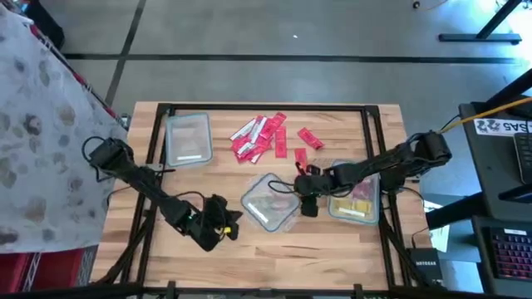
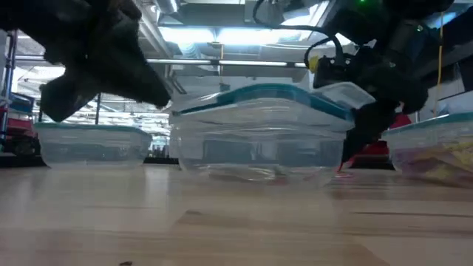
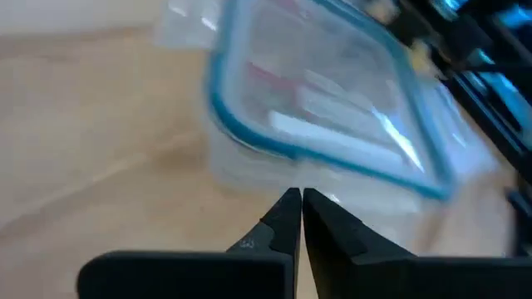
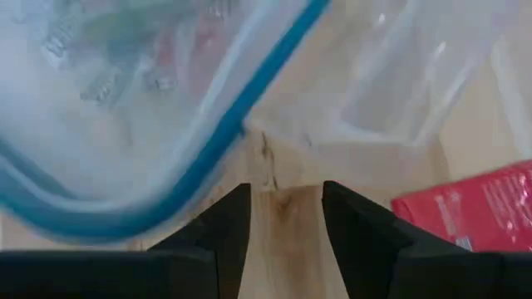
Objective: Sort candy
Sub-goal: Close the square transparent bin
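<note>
Red candy (image 1: pixel 259 137) lies in a loose heap at the table's far middle, with two single red pieces (image 1: pixel 304 145) to its right. One red piece (image 4: pixel 474 212) lies close to my right gripper. A clear tub (image 1: pixel 270 202) with a teal-rimmed lid (image 3: pixel 324 116) lying askew on it stands at the table's middle. My right gripper (image 1: pixel 304 199) is open at the tub's right side, with bare table between its fingers (image 4: pixel 285 208). My left gripper (image 1: pixel 235 220) is shut just short of the tub's near left side (image 3: pixel 301 208).
A second clear tub (image 1: pixel 357 199) to the right of my right gripper holds yellow and pink candy. A third clear tub (image 1: pixel 189 137) stands at the far left. Bare wood runs along the table's near edge (image 2: pixel 236 222).
</note>
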### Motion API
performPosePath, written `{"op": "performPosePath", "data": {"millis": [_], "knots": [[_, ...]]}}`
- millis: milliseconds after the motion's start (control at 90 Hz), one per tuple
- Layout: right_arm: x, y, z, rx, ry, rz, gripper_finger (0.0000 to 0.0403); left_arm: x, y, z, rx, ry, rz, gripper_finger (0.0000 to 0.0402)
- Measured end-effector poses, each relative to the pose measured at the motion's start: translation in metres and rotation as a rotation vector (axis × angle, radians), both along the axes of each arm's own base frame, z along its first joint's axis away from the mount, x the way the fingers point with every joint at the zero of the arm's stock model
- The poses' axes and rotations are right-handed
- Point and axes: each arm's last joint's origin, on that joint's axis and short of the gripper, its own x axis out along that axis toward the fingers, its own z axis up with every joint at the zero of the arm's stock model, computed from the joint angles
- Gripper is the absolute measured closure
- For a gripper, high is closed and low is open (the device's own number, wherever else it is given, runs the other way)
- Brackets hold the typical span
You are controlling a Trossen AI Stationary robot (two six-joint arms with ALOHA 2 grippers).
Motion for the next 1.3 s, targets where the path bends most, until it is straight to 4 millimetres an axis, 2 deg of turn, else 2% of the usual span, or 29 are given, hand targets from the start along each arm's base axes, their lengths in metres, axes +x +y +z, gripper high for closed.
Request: {"op": "performPosePath", "data": {"millis": [167, 344, 467, 644, 789, 889, 1100, 1300], "knots": [[-0.001, -0.002, 0.003, -0.04, -0.008, -0.019, 0.0265, -0.003, -0.009, 0.006, 0.01, -0.041, -0.048, 0.0402], [-0.005, -0.001, 0.001, -0.028, 0.034, -0.015, 0.0265, -0.007, -0.009, 0.004, 0.033, -0.038, -0.004, 0.0402], [-0.01, 0.006, -0.006, -0.021, 0.053, 0.027, 0.0265, -0.008, 0.002, -0.001, 0.111, -0.004, 0.074, 0.0402], [-0.015, 0.014, -0.019, 0.015, -0.067, 0.027, 0.0265, -0.008, 0.025, -0.007, 0.213, 0.06, 0.204, 0.0402], [-0.012, 0.015, -0.019, 0.04, -0.127, 0.005, 0.0265, -0.002, 0.039, -0.007, 0.256, 0.097, 0.235, 0.0402], [-0.01, 0.015, -0.017, 0.044, -0.157, 0.01, 0.0265, 0.006, 0.042, -0.005, 0.231, 0.108, 0.186, 0.0402], [-0.013, 0.014, -0.02, 0.007, -0.133, 0.021, 0.0265, 0.02, 0.033, 0.002, 0.133, 0.095, -0.045, 0.0402], [-0.011, 0.014, -0.017, -0.002, -0.157, -0.014, 0.0265, 0.011, 0.028, 0.017, 0.121, 0.055, -0.059, 0.0402]]}}
